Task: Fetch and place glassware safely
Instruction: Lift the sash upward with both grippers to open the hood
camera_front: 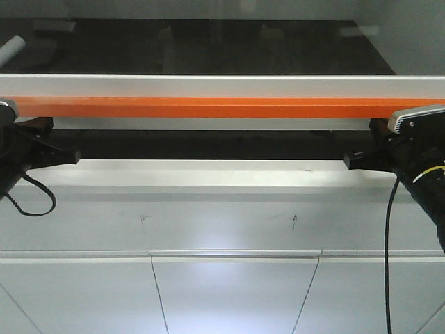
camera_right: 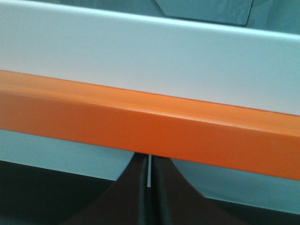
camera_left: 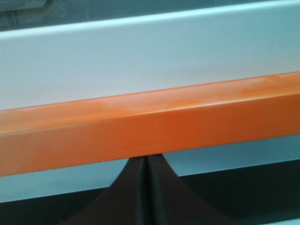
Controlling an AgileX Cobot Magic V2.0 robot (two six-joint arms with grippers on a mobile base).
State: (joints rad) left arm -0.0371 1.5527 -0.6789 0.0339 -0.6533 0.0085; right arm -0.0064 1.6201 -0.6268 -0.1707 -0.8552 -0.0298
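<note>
The left gripper's (camera_left: 145,164) two dark fingers were pressed flat together along a single seam, with nothing between them. The right gripper's (camera_right: 149,164) fingers were all but closed, only a hairline of light showing between them, and they too held nothing. In both wrist views the fingertips ended right at the lower edge of a long orange horizontal bar (camera_right: 154,124); whether they touched it could not be told.

From the front view, the left gripper (camera_front: 72,156) and the right gripper (camera_front: 352,160) sat at opposite ends of the frame. Both pointed inward, just under the bar, level with the dark gap above a white ledge (camera_front: 208,174). A pale grey rail (camera_front: 208,85) ran directly above the orange bar, with dark reflective glass (camera_front: 208,49) behind it. A black cable (camera_front: 387,243) hung down from the right arm in front of white cabinet panels (camera_front: 229,292).

The small clear glass jar with a cream-white lid showed in none of the views, so where it stood could not be told.
</note>
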